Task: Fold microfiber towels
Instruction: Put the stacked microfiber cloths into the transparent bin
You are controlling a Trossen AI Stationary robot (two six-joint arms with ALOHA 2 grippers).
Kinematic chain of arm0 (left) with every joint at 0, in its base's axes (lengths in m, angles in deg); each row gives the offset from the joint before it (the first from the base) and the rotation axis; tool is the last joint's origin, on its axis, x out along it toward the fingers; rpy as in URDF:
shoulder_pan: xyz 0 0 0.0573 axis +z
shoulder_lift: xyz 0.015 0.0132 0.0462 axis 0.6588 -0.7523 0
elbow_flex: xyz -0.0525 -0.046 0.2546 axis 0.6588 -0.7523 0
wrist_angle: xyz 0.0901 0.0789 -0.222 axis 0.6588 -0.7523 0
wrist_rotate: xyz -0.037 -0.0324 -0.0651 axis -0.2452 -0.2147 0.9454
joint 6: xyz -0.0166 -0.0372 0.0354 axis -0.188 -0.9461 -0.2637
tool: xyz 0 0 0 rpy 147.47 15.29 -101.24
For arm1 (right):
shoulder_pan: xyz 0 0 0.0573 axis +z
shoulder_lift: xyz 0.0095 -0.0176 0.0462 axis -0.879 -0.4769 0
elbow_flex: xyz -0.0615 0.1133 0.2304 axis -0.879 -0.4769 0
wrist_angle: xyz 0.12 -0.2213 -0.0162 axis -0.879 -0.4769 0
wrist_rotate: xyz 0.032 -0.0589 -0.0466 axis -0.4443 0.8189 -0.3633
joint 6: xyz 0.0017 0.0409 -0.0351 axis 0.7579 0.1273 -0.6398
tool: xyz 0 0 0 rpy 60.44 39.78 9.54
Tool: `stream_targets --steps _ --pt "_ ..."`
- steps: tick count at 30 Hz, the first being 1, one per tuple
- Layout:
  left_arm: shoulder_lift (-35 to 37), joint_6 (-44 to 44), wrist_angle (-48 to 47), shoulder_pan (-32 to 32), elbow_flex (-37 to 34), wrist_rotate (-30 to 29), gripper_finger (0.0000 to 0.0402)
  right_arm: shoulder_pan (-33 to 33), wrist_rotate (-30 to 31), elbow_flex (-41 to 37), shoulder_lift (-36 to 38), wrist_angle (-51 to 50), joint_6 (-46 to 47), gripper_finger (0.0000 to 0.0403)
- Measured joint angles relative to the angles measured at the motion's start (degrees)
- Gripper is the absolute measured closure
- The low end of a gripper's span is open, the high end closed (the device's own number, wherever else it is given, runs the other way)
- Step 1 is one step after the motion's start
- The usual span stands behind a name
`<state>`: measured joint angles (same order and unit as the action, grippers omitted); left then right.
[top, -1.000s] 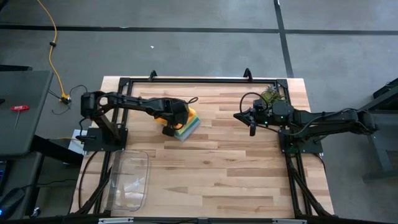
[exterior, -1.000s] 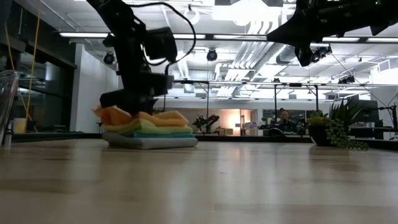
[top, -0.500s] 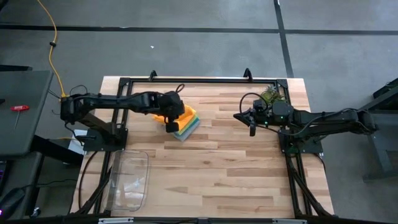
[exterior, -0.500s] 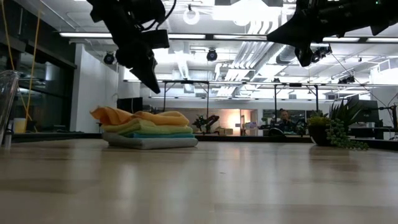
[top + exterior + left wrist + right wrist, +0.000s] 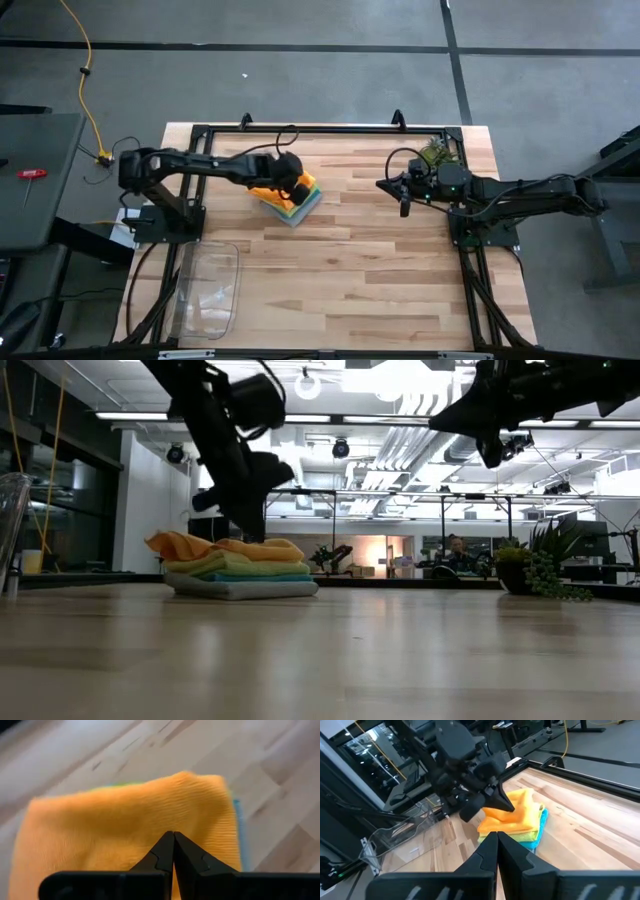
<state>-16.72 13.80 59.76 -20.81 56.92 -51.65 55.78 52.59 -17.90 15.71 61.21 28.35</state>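
Several folded microfiber towels lie in one stack (image 5: 306,197) at the table's far left, orange on top (image 5: 125,820), then yellow, green and teal, with grey at the bottom (image 5: 240,589). My left gripper (image 5: 254,536) is shut and slants down over the stack's middle; it also shows in the right wrist view (image 5: 509,807). My right gripper (image 5: 404,208) hangs shut in the air at the far right, well clear of the stack (image 5: 515,822), with nothing between its fingers (image 5: 487,851). My left gripper's shut fingertips (image 5: 181,845) stand right at the orange towel's top face (image 5: 173,815), coming slanting down from the table's left. I cannot tell whether they touch it.
A clear plastic tray (image 5: 210,290) sits at the near left edge. A small green plant (image 5: 435,155) stands at the far right corner. A black frame rail (image 5: 320,128) runs along the far edge. Bare wood stretches across the middle and the near side.
My left gripper, which was pressing on the stack's left part, rose clear of it, rolled about its own axis, then came back down over the stack's middle, staying shut. The stack kept its place.
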Motion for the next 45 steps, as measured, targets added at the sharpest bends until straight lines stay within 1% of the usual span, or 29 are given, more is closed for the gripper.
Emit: stream_targets --steps 2,6,8,14,17,19,21,24,27,31,33,35,38,41,45 --pt "-0.9 -2.7 -0.7 0.0 0.0 -0.4 0.0401 0.0 0.5 0.0 0.0 -0.4 -0.1 0.0403" --pt "-2.3 -5.2 -2.3 0.0 0.0 -5.6 0.0401 0.0 0.9 0.0 0.0 -0.9 -0.3 0.0403" --pt "-3.3 -6.2 -3.1 0.2 0.0 -6.5 0.0401 0.0 0.9 0.0 0.0 -1.1 -0.4 0.0403" --pt "-8.1 -6.1 -2.7 0.1 0.1 -4.5 0.0401 0.0 0.9 0.0 0.0 -2.0 -0.3 0.0403" --pt "-10.8 -4.5 -2.1 -0.3 0.3 -3.2 0.0401 0.0 0.9 0.0 0.0 -2.2 0.0 0.0403" --pt "-11.9 -1.0 -1.8 -0.8 0.3 -3.2 0.0401 0.0 0.9 0.0 0.0 -2.2 0.0 0.0403" --pt "-12.7 4.7 -0.9 -1.6 0.3 -3.4 0.0401 0.0 0.9 0.0 0.0 -2.2 0.0 0.0403" --pt "-12.8 16.4 1.5 -3.0 0.2 -3.0 0.0401 0.0 0.9 0.0 0.0 -2.2 0.2 0.0403" --pt "-12.3 29.6 2.8 -4.3 0.2 -1.0 0.0401 0.0 0.9 0.0 0.0 -2.4 0.7 0.0403" --pt "-11.8 46.7 2.0 -4.7 0.2 3.7 0.0401 0.0 0.9 0.0 0.0 -2.4 1.5 0.0403" --pt "-11.7 53.4 1.6 -4.8 0.2 5.1 0.0401 0.0 0.9 0.0 0.0 -2.4 1.5 0.0403" --pt "-11.7 59.0 1.6 -4.7 0.2 5.3 0.0401 0.0 1.3 0.0 0.0 -2.4 1.5 0.0403" --pt "-10.8 62.4 1.7 -3.6 0.1 5.4 0.0401 0.0 2.3 0.0 0.0 -2.4 2.3 0.0403" --pt "-9.1 61.7 1.3 -2.5 0.0 6.0 0.0402 0.0 2.6 0.0 0.0 -2.4 2.8 0.0403" --pt "-3.5 59.5 -0.3 -1.6 -0.2 5.7 0.0401 0.0 2.6 0.0 0.0 -2.5 2.8 0.0403"
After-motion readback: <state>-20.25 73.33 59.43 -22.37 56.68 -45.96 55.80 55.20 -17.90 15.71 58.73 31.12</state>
